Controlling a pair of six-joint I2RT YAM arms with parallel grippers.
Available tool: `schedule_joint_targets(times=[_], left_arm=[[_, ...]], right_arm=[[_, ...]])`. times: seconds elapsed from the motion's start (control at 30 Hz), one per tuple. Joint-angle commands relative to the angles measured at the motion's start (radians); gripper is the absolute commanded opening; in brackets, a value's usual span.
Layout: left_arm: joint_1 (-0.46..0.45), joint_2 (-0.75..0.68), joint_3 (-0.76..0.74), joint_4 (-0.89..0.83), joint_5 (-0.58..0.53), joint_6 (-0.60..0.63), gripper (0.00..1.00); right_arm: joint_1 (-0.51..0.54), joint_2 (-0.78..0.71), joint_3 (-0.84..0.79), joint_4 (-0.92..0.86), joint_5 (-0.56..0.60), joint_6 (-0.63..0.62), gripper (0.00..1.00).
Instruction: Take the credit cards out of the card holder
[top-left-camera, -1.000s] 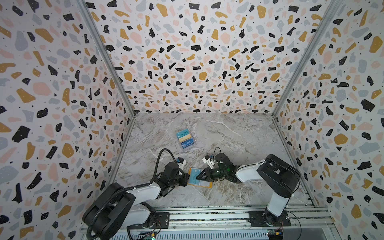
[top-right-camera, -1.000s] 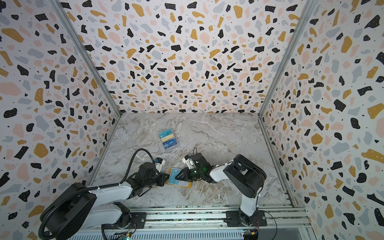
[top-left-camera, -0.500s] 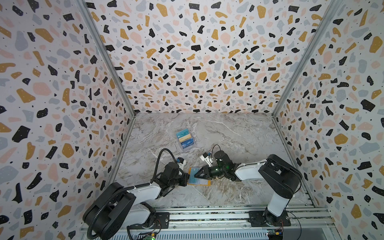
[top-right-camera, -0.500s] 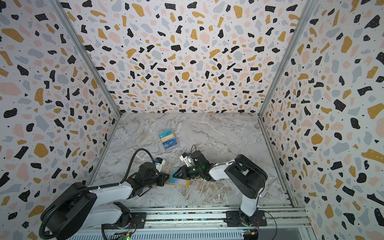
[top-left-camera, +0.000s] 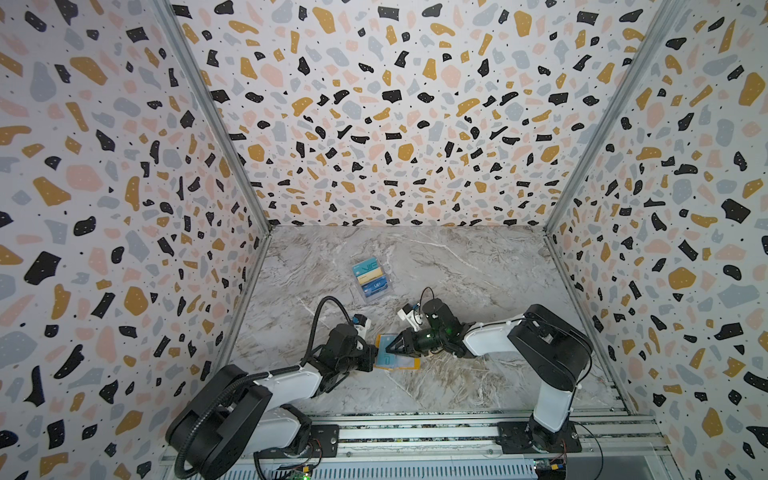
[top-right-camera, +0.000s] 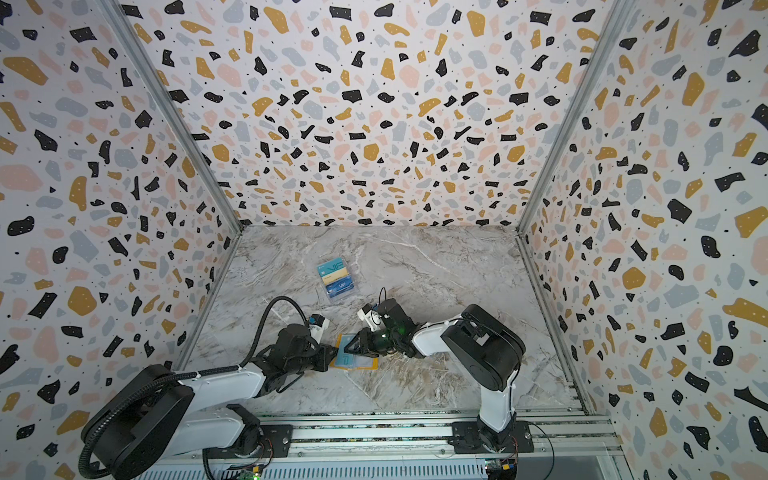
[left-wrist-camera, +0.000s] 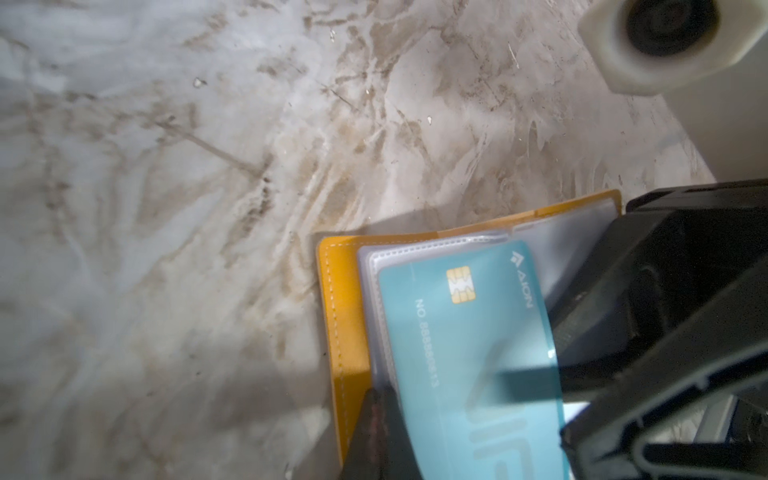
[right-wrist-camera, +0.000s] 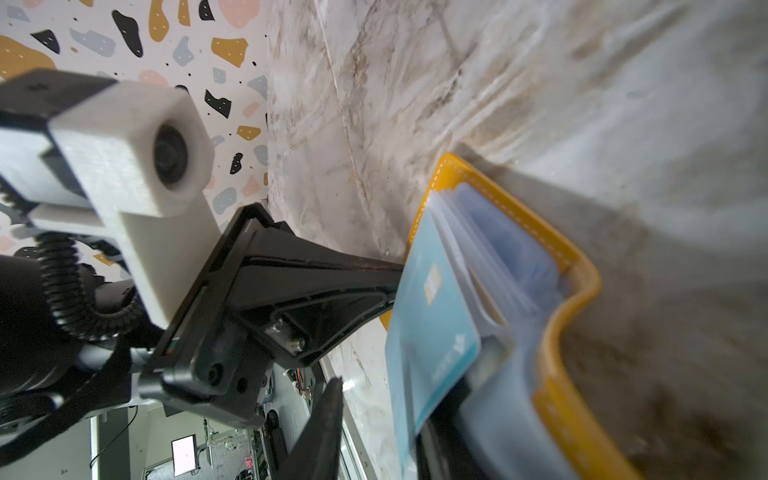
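Near the front rail, mid-table, the card holder (top-left-camera: 405, 365) lies open on the marble table (top-left-camera: 478, 270), sleeves up, btwn the two arms.

R gripper (top-left-camera: 389, 350) reaches in from the right w/ jaws part open. In the right wrist view the teal card (right-wrist-camera: 432, 332) stands btwn its fingers (right-wrist-camera: 324, 424). That finger is clear of the card, w/ table showing in the gap. The other sits behind the card and is mostly covered, so contact there can't be told. No firm pinch is visible.

The teal card is partway out of its clear sleeve and tilted up off the holder. Chip, "AION" and part of "VIP" read in the left wrist view.

L gripper (top-left-camera: 375, 354) is fully closed, w/ its tip at the holder's left edge, on the yellow cover and sleeve rim. Whether it pinches the cover or only presses on it can't be told. In the left wrist view the tip shows near the bottom edge, partly behind the card.

In both top views much of the holder shows btwn the gripper heads: the teal card, yellow edges and a pale sleeve strip. What else sits in the sleeves can't be made out, as the right wrist view is blurred there.

A clear tiered box (top-left-camera: 371, 279) sits well apart toward the back, w/ teal, gold and blue layers. Its print is too small to read.
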Motion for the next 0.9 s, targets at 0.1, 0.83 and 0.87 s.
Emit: schedule_joint_targets(times=[0.1,0.83,0.87], left_arm=[[-0.011,0.029,-0.007,-0.006,0.049,-0.007,0.00],[-0.010,0.032,-0.015,0.004,0.019,-0.025,0.00],[-0.011,0.032,-0.015,0.005,0.019,-0.026,0.00]], right_arm=[[0.038,0.028,0.042,0.053,-0.025,-0.030,0.30],[0.008,-0.008,-0.085,0.285,-0.055,0.051,0.27],[0.005,-0.012,-0.098,0.308,-0.060,0.060,0.27]])
